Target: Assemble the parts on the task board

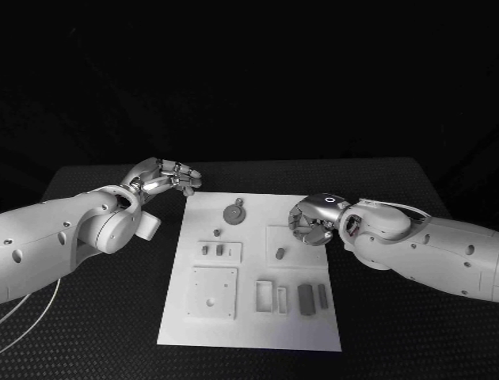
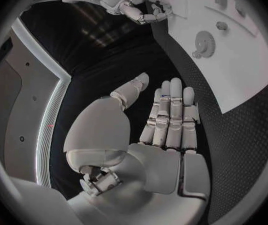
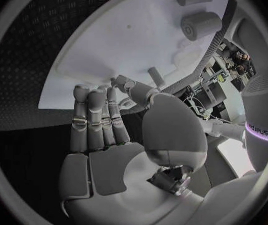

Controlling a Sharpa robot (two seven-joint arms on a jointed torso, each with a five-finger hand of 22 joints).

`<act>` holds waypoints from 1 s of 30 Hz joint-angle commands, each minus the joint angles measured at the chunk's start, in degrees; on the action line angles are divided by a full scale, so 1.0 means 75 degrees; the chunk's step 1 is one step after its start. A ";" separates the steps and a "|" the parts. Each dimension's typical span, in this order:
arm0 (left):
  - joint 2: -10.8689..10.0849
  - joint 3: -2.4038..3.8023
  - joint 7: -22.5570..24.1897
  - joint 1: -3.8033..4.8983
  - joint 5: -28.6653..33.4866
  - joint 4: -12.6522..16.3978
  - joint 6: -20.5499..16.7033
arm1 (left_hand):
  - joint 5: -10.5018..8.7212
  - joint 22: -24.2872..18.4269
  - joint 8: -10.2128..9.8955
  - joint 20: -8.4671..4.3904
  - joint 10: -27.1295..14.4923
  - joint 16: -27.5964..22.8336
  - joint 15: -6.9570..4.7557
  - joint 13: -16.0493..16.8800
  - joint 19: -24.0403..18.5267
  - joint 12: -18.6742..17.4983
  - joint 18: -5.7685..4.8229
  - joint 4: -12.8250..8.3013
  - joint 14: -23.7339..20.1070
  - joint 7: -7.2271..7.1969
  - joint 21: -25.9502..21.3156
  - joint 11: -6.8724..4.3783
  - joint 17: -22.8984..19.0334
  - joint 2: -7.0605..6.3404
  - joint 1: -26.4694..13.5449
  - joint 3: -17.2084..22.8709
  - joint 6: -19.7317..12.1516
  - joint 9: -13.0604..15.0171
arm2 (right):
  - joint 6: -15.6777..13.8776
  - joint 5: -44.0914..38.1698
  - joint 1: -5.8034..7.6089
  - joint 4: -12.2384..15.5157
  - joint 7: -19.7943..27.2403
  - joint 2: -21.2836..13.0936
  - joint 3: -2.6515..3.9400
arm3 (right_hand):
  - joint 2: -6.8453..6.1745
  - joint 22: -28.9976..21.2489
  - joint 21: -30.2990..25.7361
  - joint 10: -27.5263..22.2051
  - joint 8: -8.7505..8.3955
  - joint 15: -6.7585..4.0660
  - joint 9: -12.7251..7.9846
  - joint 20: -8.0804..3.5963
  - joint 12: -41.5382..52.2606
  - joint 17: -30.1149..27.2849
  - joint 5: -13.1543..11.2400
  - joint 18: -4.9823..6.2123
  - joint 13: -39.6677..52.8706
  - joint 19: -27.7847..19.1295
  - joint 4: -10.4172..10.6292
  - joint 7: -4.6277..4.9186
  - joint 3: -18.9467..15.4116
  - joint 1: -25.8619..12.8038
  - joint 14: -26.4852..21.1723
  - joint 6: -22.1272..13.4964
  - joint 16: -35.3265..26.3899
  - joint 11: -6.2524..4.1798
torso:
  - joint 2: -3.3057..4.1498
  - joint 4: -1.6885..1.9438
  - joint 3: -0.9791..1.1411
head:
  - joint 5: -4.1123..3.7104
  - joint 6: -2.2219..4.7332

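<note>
Right hand over the board's right edge, fingers straight and side by side in its wrist view, nothing held; hovering just beside the small peg on the raised square near the board's middle; judged step: reaching for that peg; best done by lowering slowly, closing thumb and fingertip on the peg's sides, lifting straight up clear of the square before any sideways travel. Left hand off the board, above the black table near the board's far-left corner, fingers extended side by side, palm empty. Gear lying flat at the far end; small parts on the left square; square plate with a hole at the near left; open trays and flat-lying cylinders in a row at the near right. Open table on both sides and beyond the far edge; near half crowded, so approaches from above safest; hands well apart.
</note>
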 commanded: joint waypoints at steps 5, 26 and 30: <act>0.0013 0.0006 0.0093 0.0006 0.0080 0.0005 0.0136 | 0.0001 0.0009 0.0021 0.0053 -0.0061 -0.0079 0.0015 -0.0018 0.0010 -0.0040 0.0014 0.0016 0.0038 -0.0001 -0.0036 0.0011 0.0016 0.0030 -0.0067 -0.0051 -0.0062 0.0005 | 0.0126 -0.0482 -0.0088 0.0047 -0.0072 0.0053 -0.0071 | 0.0033 0.0125 0.0056 0.1138 0.0117 -0.0187 0.0048 -0.0086 0.0035 0.0098 -0.0043 0.0209 0.0136 0.0228 -0.0003 -0.0114 0.0019 0.0107 0.0141 0.0322 0.0110 -0.0078 | 0.0000 0.0000 0.0002 | -0.0012 -0.0032; 0.0008 0.0006 0.0060 0.0006 0.0080 -0.0010 0.0163 | -0.0001 0.0019 0.0014 0.0060 -0.0091 -0.0137 0.0021 -0.0035 0.0013 -0.0040 0.0023 0.0012 0.0054 0.0007 -0.0055 0.0021 0.0040 0.0036 -0.0068 -0.0065 -0.0084 0.0002 | -0.0078 -0.1185 -0.0188 0.0155 -0.0412 0.0147 -0.0214 | 0.0170 0.0174 0.0457 0.1827 0.0319 -0.0435 0.0162 -0.0252 0.0020 0.0513 -0.0049 0.0209 0.0560 0.0498 -0.0258 -0.0345 0.0085 0.0168 0.0341 0.0910 0.0439 -0.0339 | -0.0001 -0.0001 0.0001 | -0.0022 -0.0091; 0.0008 0.0006 0.0053 0.0006 0.0080 -0.0015 0.0167 | -0.0001 0.0021 0.0013 0.0061 -0.0096 -0.0146 0.0021 -0.0037 0.0014 -0.0040 0.0024 0.0011 0.0057 0.0008 -0.0058 0.0023 0.0044 0.0038 -0.0067 -0.0067 -0.0088 0.0001 | -0.0171 -0.1254 -0.0192 0.0194 -0.0490 0.0155 -0.0223 | 0.0151 0.0173 0.0473 0.1840 0.0317 -0.0439 0.0163 -0.0252 0.0012 0.0532 -0.0055 0.0209 0.0576 0.0501 -0.0253 -0.0347 0.0093 0.0160 0.0343 0.0916 0.0445 -0.0343 | -0.0001 -0.0004 -0.0001 | -0.0023 -0.0094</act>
